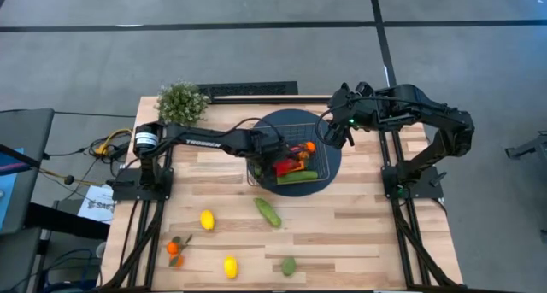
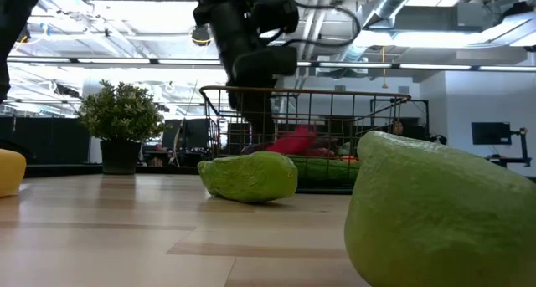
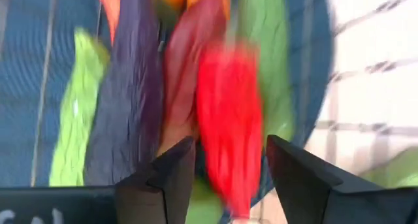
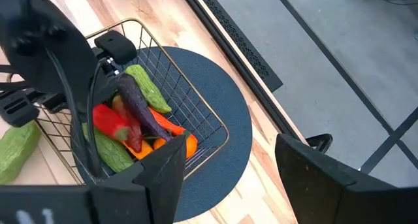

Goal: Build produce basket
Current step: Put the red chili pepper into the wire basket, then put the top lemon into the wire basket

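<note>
- Where the round blue mat [image 1: 329,161] lies on the tabletop [image 1: 359,233], the wire basket [image 1: 256,169] stands on it, holding a red pepper [image 4: 110,121], a purple eggplant [image 4: 139,106], cucumbers [image 4: 147,87] and orange pieces [image 4: 188,145].
- The left pincer [image 3: 225,165] hangs over the basket, fingers [image 3: 171,178] spread apart; the red pepper [image 3: 228,129] shows blurred between and beyond them, and whether it touches them cannot be told.
- White lettering on the left arm [image 1: 205,143] reads "TROSSEN".
- The right pincer [image 4: 228,165] waits over the mat's far edge, fingers spread, holding nothing.
- Loose produce on the tabletop: a cucumber [image 1: 267,212] just beside the basket, two lemons [image 1: 207,219], a lime [image 1: 289,266], small oranges [image 1: 175,252].
- A leafy plant [image 1: 181,102] stands at the far left corner.
- A printed sheet [image 1: 96,203] beside the tabletop is too small to read.
</note>
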Robot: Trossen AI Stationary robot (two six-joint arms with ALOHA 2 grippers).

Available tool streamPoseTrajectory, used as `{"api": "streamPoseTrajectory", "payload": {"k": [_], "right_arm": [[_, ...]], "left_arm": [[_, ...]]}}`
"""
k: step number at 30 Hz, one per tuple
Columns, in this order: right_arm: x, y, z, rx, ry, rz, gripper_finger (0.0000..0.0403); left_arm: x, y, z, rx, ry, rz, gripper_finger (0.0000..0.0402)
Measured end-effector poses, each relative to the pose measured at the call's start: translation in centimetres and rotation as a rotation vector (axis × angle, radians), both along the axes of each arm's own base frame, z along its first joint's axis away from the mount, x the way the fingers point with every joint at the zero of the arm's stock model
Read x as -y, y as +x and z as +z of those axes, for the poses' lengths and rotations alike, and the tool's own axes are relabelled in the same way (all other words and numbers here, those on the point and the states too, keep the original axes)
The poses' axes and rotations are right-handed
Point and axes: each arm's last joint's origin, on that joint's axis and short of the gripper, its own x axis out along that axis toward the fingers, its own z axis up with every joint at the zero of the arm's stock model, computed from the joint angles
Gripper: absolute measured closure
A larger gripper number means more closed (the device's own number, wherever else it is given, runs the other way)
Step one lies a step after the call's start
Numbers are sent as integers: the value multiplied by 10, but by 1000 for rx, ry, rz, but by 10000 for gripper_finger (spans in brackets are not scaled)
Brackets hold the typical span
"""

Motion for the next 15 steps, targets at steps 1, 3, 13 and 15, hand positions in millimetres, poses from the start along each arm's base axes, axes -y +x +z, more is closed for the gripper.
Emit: {"api": "streamPoseTrajectory", "payload": {"k": [1, 3, 13, 15], "right_arm": [[0, 0, 0, 0, 0, 0, 148], [0, 0, 0, 0, 0, 0, 148], [0, -1, -1, -12, 11, 6, 148], [-1, -2, -2, -23, 31, 19, 148]], "left_arm": [[0, 3, 5, 20, -1, -8, 223], [0, 7, 15, 52, 9, -21, 222], [3, 8, 81, 28, 148, -32, 221], [7, 3, 94, -5, 203, -27, 221]]}}
